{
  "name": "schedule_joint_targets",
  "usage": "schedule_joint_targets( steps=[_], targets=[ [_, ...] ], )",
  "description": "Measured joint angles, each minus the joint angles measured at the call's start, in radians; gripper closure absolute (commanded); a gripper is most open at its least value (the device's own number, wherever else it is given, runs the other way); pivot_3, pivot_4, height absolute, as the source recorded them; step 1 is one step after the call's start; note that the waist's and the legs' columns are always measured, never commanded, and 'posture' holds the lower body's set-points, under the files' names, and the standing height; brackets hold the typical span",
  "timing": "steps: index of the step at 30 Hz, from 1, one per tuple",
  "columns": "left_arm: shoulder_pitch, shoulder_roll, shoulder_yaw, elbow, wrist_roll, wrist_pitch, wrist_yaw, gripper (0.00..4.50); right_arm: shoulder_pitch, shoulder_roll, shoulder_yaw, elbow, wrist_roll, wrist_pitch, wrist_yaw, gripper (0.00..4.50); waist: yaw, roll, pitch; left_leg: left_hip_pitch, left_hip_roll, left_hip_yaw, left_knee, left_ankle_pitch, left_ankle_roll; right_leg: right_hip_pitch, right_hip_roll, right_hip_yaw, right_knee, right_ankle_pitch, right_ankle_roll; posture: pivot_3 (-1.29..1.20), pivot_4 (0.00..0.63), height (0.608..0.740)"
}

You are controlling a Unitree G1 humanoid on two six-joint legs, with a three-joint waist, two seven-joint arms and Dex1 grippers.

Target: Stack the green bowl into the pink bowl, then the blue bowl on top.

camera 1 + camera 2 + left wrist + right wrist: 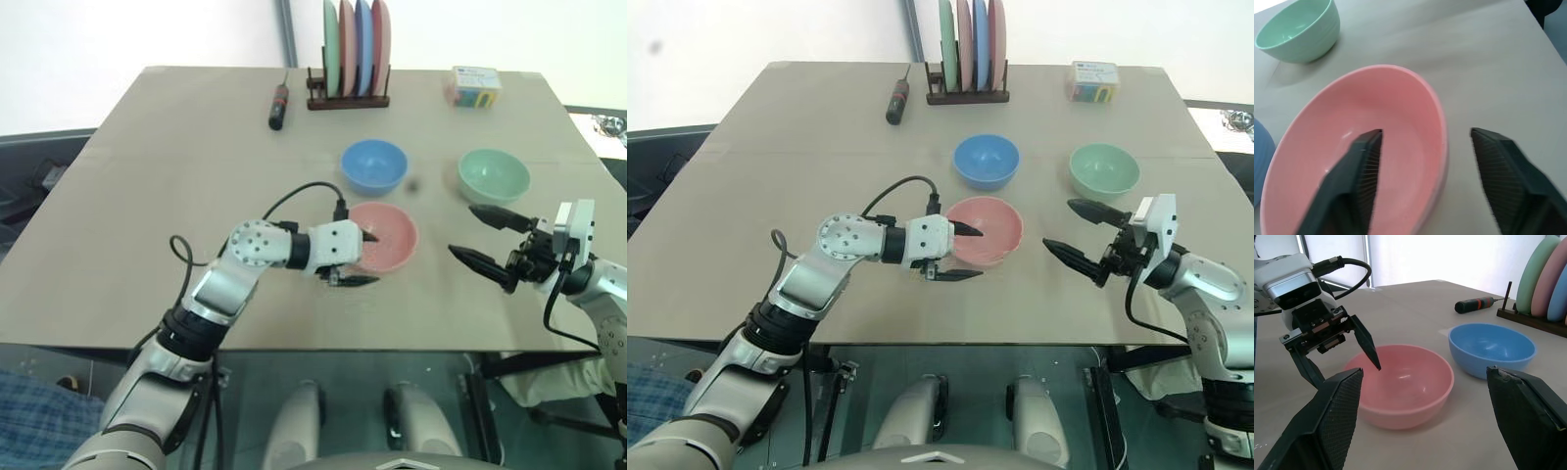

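The pink bowl (392, 233) sits at the middle of the table (147, 215). My left gripper (363, 258) is open over its near left rim, one finger (1359, 171) inside the bowl and the other (1508, 181) outside, nothing gripped. Just behind the pink bowl stands the blue bowl (374, 164). The green bowl (494, 175) is at the right, upright and empty. My right gripper (464, 231) hovers open to the right of the pink bowl and in front of the green bowl, holding nothing.
A wooden rack of upright plates (348, 59) stands at the back edge. A screwdriver (279, 106) lies to its left and a small colourful box (475, 85) sits at the back right. The table's front edge runs just below both grippers.
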Motion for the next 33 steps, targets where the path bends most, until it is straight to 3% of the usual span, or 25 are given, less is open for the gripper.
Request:
schedule_joint_targets(
  steps=[5, 8, 13, 18, 24, 27, 30, 31, 33],
  targets=[
    [0.002, -0.06, 0.188, -0.012, -0.15, 0.093, 0.095, 0.05, -0.024, -0.003, 0.0, 0.018, -0.032, -0.004, -0.027, 0.29, -0.004, 0.0, 0.0, 0.0, 0.0, 0.0, 0.0, 0.0, 0.0, 0.0, 0.0, 0.0, 0.001, 0.0, 0.0, 0.0, 0.15, 0.74],
    [0.043, -0.09, 0.353, -0.056, -0.315, 0.204, 0.167, 0.05, -0.1, -0.014, 0.007, 0.068, -0.073, 0.028, -0.08, 0.29, -0.011, 0.0, 0.0, 0.001, 0.001, 0.0, 0.0, 0.0, 0.0, 0.0, 0.0, 0.0, 0.001, 0.0, 0.0, 0.0, 0.15, 0.74],
    [0.21, -0.075, 0.581, -0.165, -0.522, 0.315, 0.251, 0.05, -0.277, -0.031, 0.039, 0.24, -0.2, 0.02, -0.152, 0.29, -0.021, 0.0, 0.0, 0.0, 0.0, 0.0, 0.0, 0.0, 0.0, 0.0, 0.0, 0.0, 0.0, 0.0, 0.0, 0.0, 0.15, 0.74],
    [0.36, -0.061, 0.67, -0.255, -0.587, 0.322, 0.284, 0.05, -0.428, -0.024, 0.145, 0.421, -0.331, 0.008, -0.182, 0.29, -0.027, 0.0, 0.0, 0.001, 0.0, 0.003, 0.0, 0.0, 0.0, 0.0, 0.0, 0.002, 0.0, 0.0, 0.0, 0.0, 0.15, 0.74],
    [0.509, -0.052, 0.697, -0.356, -0.632, 0.318, 0.299, 0.05, -0.691, 0.037, 0.284, 0.879, -0.536, -0.051, -0.231, 0.29, -0.023, 0.0, 0.0, 0.001, 0.001, 0.002, 0.0, 0.0, 0.0, -0.001, 0.0, 0.002, 0.0, 0.0, -0.001, 0.0, 0.15, 0.74],
    [0.553, -0.034, 0.716, -0.389, -0.648, 0.307, 0.299, 0.05, -0.89, 0.081, 0.347, 1.227, -0.659, -0.114, -0.304, 0.29, -0.025, 0.0, 0.0, 0.0, 0.0, 0.003, -0.001, 0.0, 0.0, -0.001, -0.001, 0.002, -0.001, 0.001, -0.001, 0.0, 0.15, 0.74],
    [0.563, -0.027, 0.72, -0.403, -0.663, 0.301, 0.3, 0.05, -0.948, 0.088, 0.362, 1.328, -0.701, -0.142, -0.317, 0.29, -0.023, 0.0, 0.0, 0.0, 0.0, 0.003, -0.002, 0.0, 0.0, -0.001, -0.001, 0.002, -0.001, 0.001, -0.001, 0.0, 0.15, 0.74],
    [0.568, -0.024, 0.719, -0.409, -0.668, 0.3, 0.3, 0.0, -0.968, 0.094, 0.368, 1.368, -0.716, -0.151, -0.321, 0.81, -0.026, 0.0, 0.0, 0.0, 0.0, 0.003, -0.002, 0.0, 0.0, -0.001, -0.001, 0.003, -0.001, 0.001, -0.001, 0.0, 0.15, 0.74],
    [0.59, -0.019, 0.72, -0.426, -0.676, 0.291, 0.3, 0.0, -0.992, 0.103, 0.377, 1.436, -0.745, -0.173, -0.324, 1.42, -0.028, 0.0, 0.0, 0.0, 0.0, 0.003, -0.002, 0.0, 0.0, -0.001, -0.001, 0.003, -0.001, 0.001, -0.001, 0.0, 0.15, 0.74]
  ],
)
